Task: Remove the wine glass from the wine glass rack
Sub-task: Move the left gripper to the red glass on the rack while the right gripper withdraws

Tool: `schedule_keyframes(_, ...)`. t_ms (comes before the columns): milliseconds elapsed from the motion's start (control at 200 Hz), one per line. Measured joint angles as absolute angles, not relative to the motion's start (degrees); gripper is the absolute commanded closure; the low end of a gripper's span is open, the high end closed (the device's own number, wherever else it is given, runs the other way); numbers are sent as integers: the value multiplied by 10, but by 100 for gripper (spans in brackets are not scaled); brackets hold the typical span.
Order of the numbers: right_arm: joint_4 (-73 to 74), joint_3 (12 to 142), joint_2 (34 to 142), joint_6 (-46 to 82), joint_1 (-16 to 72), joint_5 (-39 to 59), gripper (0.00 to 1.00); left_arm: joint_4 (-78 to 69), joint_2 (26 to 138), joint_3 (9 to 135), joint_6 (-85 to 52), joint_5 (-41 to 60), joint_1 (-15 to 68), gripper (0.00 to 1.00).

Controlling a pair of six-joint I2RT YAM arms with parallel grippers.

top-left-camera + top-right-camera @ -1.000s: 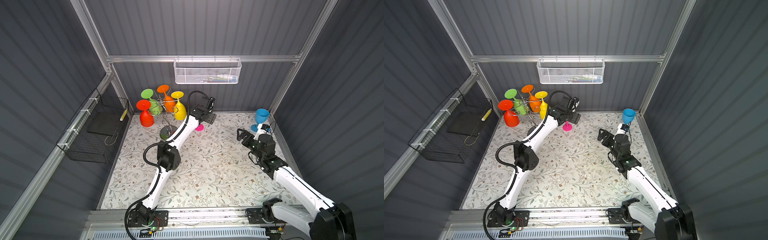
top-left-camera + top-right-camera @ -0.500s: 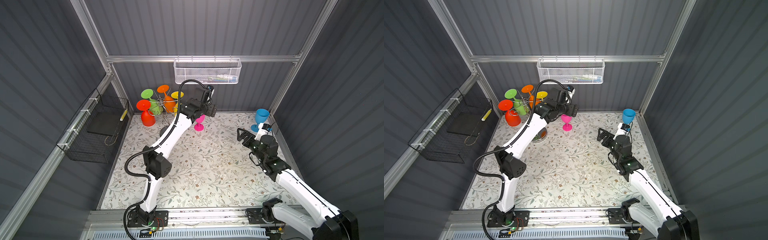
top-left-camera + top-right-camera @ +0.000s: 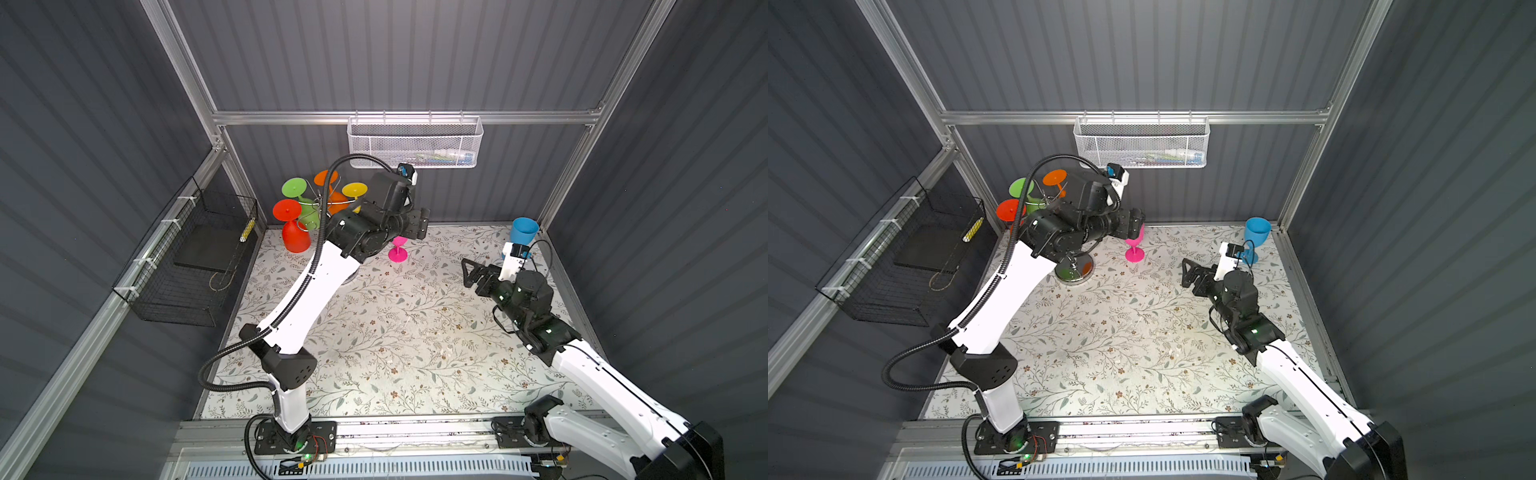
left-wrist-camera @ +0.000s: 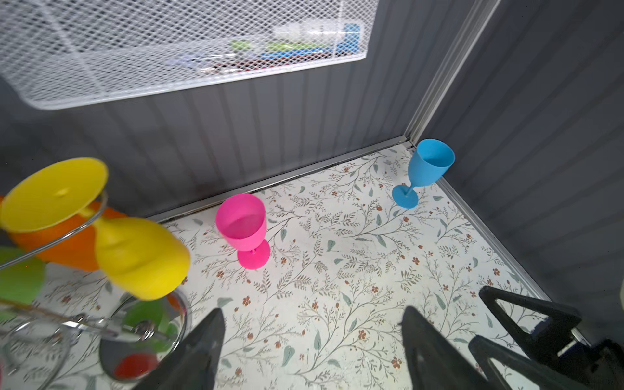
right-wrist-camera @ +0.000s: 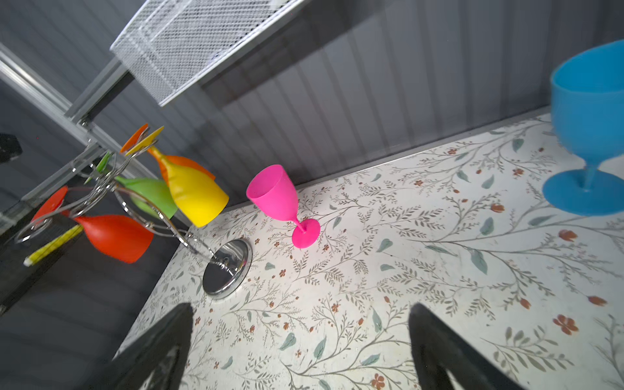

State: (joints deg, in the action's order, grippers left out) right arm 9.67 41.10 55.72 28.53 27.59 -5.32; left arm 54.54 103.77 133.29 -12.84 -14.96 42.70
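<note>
The left arm (image 3: 316,291) reaches over the far left corner of the tabletop (image 3: 399,340) and hides much of the wine glass rack (image 5: 227,270) in the top right view, where its round base, some wire and parts of the glasses show (the right wrist view gives it nearly whole). Four glasses hang upside down on it: a red glass (image 5: 114,236), a green glass (image 5: 153,197), a yellow glass (image 5: 197,197) and an orange glass (image 5: 190,163), the last mostly behind the yellow one. In the left wrist view the yellow glass is blurred and the rack is cut off at the frame edge.

The left claw (image 4: 314,354) hangs near the yellow glass without touching it, its fingers apart with nothing between them. The right claw (image 5: 300,351) is spread wide and holds nothing either.

A pink glass (image 4: 241,224) stands upright near the back wall, beside the rack. A blue glass (image 4: 430,165) stands in the far right corner. The contents of the white mesh basket (image 3: 415,145) are hard to make out. Open room lies between the two claws, across the middle and front of the tabletop.
</note>
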Motion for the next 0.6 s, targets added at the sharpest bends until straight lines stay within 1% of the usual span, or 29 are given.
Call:
schedule_keyframes(95, 100, 415, 564, 257, 307, -45, 1, 590, 1017, 1345, -147, -173, 420, 19)
schedule_keyframes(195, 102, 420, 572, 227, 335, -32, 1, 626, 998, 1362, -169, -188, 404, 21)
schedule_keyframes(265, 104, 422, 575, 209, 349, -20, 1, 641, 983, 1371, -185, -196, 387, 27)
schedule_keyframes(380, 109, 425, 581, 181, 376, -4, 1, 668, 957, 1389, -219, -204, 333, 33)
schedule_keyframes(495, 111, 432, 593, 161, 396, 4, 1, 689, 940, 1400, -250, -209, 272, 33)
schedule_keyframes(600, 112, 439, 604, 143, 413, 11, 1, 698, 927, 1384, -280, -203, 212, 33)
